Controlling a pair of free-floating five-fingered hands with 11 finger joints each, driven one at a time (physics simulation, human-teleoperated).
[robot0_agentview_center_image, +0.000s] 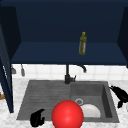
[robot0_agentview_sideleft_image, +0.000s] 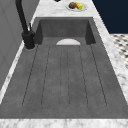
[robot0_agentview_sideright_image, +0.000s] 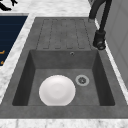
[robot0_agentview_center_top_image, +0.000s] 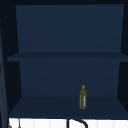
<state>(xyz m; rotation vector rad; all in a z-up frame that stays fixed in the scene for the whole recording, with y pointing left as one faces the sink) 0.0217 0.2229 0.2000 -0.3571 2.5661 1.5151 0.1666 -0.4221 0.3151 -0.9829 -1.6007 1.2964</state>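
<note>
The left hand (robot0_agentview_center_image: 37, 118), fingers curled on nothing, hovers at the sink's (robot0_agentview_center_image: 25, 105) front edge beside a red ball (robot0_agentview_center_image: 67, 114). The right hand (robot0_agentview_center_image: 120, 95), fingers loosely spread, hangs by the sink's right rim. Neither grips anything. A white plate (robot0_agentview_sideright_image: 57, 90) lies in the basin; a bottle (robot0_agentview_center_image: 83, 43) stands on the shelf (robot0_agentview_center_image: 45, 53).

White marbled tabletop (robot0_agentview_sideleft_image: 117, 62) runs round a grey sink (robot0_agentview_center_image: 45, 97), draining board on the left, basin on the right. A white plate (robot0_agentview_sideright_image: 57, 90) lies flat on the basin floor, just beside the drain (robot0_agentview_sideright_image: 82, 80). Black tap (robot0_agentview_center_image: 68, 75) stands at the sink's back edge. At the tabletop's far right end sits a dish of food (robot0_agentview_sideleft_image: 76, 6). Up above, the lower cabinet shelf (robot0_agentview_center_top_image: 50, 107) carries one olive bottle (robot0_agentview_center_top_image: 83, 97), upright, right of centre.
</note>
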